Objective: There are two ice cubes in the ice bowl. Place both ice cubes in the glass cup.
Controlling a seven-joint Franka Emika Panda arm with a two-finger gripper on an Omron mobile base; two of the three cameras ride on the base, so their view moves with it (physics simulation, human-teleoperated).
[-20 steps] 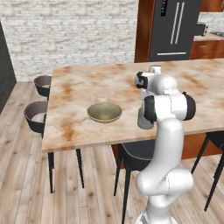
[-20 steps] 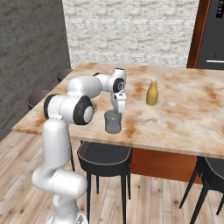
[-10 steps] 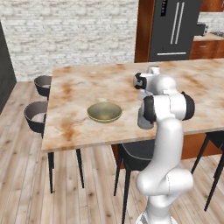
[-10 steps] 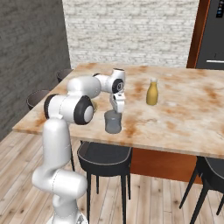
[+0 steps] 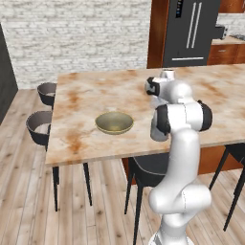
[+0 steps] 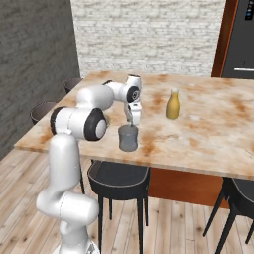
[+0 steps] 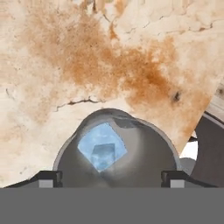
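The glass cup (image 6: pixel 128 138) stands near the table's front edge, grey and translucent. My gripper (image 6: pixel 133 121) hangs straight above it. In the hand view I look down into the cup (image 7: pixel 144 153), and pale-blue ice (image 7: pixel 103 146) lies on its bottom: a cube face with a smaller, darker blue square at its middle. I cannot tell whether that is one of the ice cubes or both. The gripper (image 7: pixel 110 178) is open, its fingertips (image 7: pixel 49 177) wide apart with nothing between them. The olive-yellow ice bowl (image 5: pixel 114 122) sits on the table to the arm's left.
A yellow bottle (image 6: pixel 172 104) with a narrow neck stands behind and to the right of the cup. Dark stools (image 6: pixel 118 173) are tucked under the table's near side. The table's front edge (image 6: pixel 149 163) runs just below the cup.
The jaws have spread apart above the cup. The arm has risen a little.
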